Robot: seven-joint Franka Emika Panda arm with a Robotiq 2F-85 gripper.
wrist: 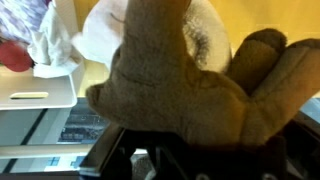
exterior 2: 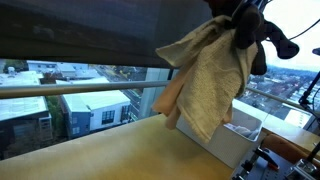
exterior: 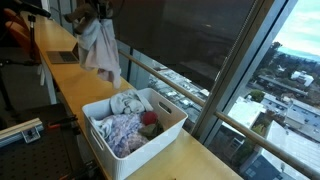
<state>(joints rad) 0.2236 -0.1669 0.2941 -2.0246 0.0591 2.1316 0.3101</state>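
In an exterior view the pincer (exterior: 93, 17) hung high over the far stretch of the bench (exterior: 68, 82), its jaws drawn close together on a brown plush toy with a pale cloth (exterior: 100, 50). The cloth drooped straight down beneath the pincer, its lower edge loose in the air and clear of the bench. Nearer the camera and close to the cloth's lower edge, a white basket (exterior: 168, 128) stood on the bench, filled with crumpled laundry (exterior: 120, 130). A railing (exterior: 175, 80) ran along the window side of the bench

In an exterior view taken from close by, the pincer (exterior 2: 243, 30) sat at the top edge, clamped on the brown plush toy, with the cloth (exterior 2: 212, 85) spread out below it in beige folds. The basket (exterior 2: 240, 145) showed behind and below the cloth's hem, resting on the bench (exterior 2: 100, 150)

In the wrist view the brown plush toy filled most of the picture, just ahead of the dark body of the pincer at the bottom edge; the fingertips were hidden by the fabric. The basket (wrist: 45, 95) lay off to one side, with a red item (wrist: 12, 55) and a white piece (wrist: 100, 35) of laundry inside it
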